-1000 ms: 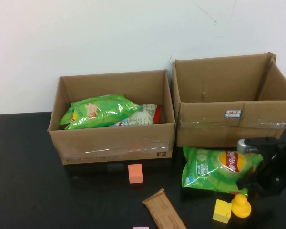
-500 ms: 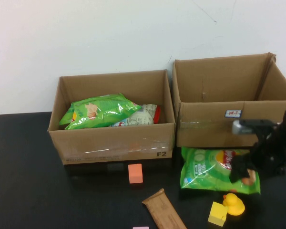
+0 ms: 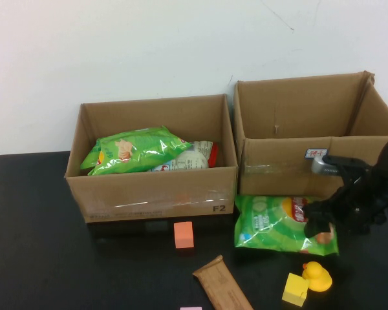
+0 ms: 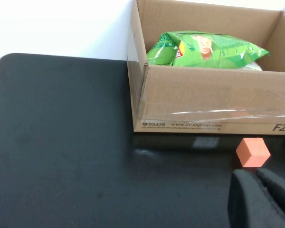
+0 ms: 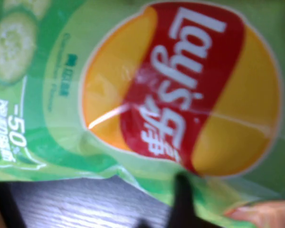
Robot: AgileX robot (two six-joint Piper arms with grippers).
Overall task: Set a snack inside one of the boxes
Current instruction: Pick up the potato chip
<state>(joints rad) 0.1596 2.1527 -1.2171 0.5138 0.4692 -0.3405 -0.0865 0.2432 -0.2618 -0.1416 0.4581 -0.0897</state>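
A green Lay's chip bag (image 3: 271, 223), the snack, lies on the black table just in front of the right cardboard box (image 3: 310, 171). My right gripper (image 3: 318, 227) is down on the bag's right end, open, with a dark finger (image 5: 181, 199) over the bag's edge; the bag (image 5: 171, 95) fills the right wrist view. The left cardboard box (image 3: 152, 194) holds another green snack bag (image 3: 132, 150) and a pale packet. The right box looks empty. My left gripper (image 4: 254, 172) is shut and holds nothing, high over the table near an orange block (image 4: 252, 152).
An orange block (image 3: 183, 234) sits in front of the left box. A brown bar (image 3: 223, 290), a yellow block (image 3: 295, 289) and a yellow duck (image 3: 317, 276) lie along the front, close to the chip bag. A pink block (image 3: 191, 309) peeks in at the front edge.
My right gripper opened, moved left from beside the bag onto its right end, and the bag slid left and creased. The duck and yellow block shifted slightly left.
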